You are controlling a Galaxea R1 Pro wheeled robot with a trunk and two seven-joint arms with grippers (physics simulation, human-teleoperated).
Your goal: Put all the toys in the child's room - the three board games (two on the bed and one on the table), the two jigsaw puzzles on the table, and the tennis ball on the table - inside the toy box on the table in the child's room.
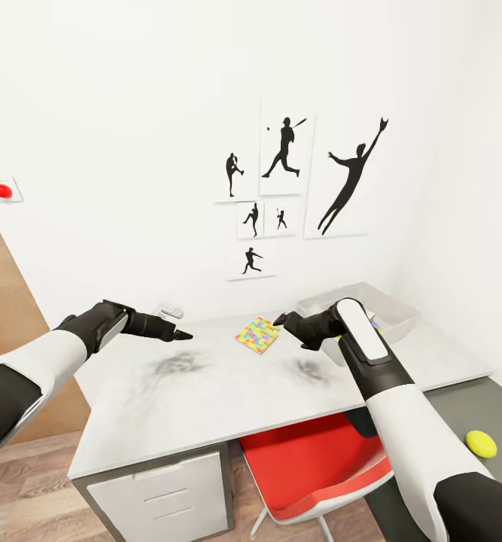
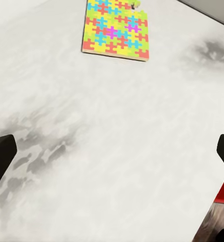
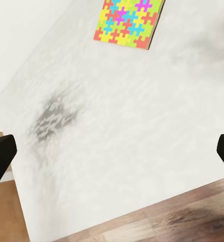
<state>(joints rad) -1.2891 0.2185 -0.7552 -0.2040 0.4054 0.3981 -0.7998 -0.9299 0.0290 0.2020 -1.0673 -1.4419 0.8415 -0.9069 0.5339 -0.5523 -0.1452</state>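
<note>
One jigsaw puzzle (image 1: 258,335), a flat multicoloured square, lies on the light grey table (image 1: 205,399) towards its back edge. The wrist views look down on the same jigsaw puzzle (image 2: 117,29) (image 3: 129,22). The toy box (image 1: 390,305), a light grey bin, stands at the back right, partly behind my right forearm. The tennis ball (image 1: 481,443) rests on the dark grey lower section at the right. My left gripper (image 1: 179,333) (image 2: 112,151) hovers open left of the puzzle. Just right of the puzzle, my right gripper (image 1: 284,321) (image 3: 112,151) is open and holds nothing. The board games and the bed are out of view.
A red chair (image 1: 311,463) is tucked under the table's front edge beside white drawers (image 1: 164,493). A small white object (image 1: 169,309) lies against the back wall. Sports silhouette pictures (image 1: 296,181) hang on the wall, with a red button (image 1: 2,190) at the left.
</note>
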